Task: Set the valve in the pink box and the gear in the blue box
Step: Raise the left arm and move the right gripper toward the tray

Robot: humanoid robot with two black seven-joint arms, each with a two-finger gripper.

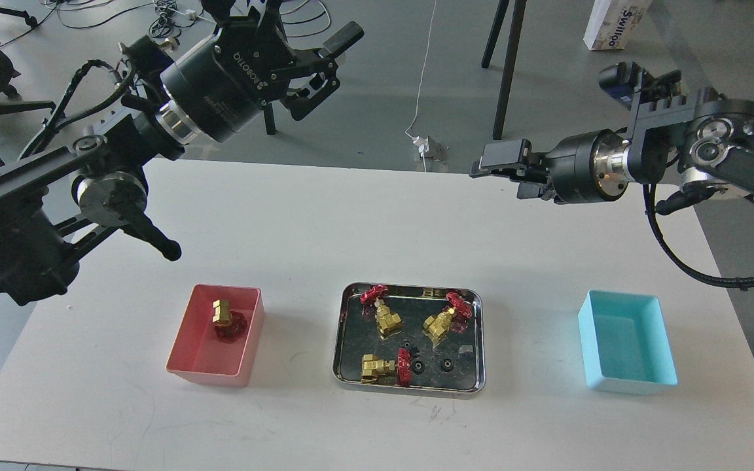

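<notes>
Grippers hovering empty above the worktop (351,216): left gripper (328,62) wide open, right gripper (491,163) wide open. One valve (226,318) lying in pink box (246,340) below left gripper; gears (446,365) waiting in tray (344,327), blue box (626,383) empty below right.

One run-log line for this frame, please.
left gripper open, raised, empty | right gripper raised | pink box: one valve | tray: three valves, gears | blue box: empty
</notes>
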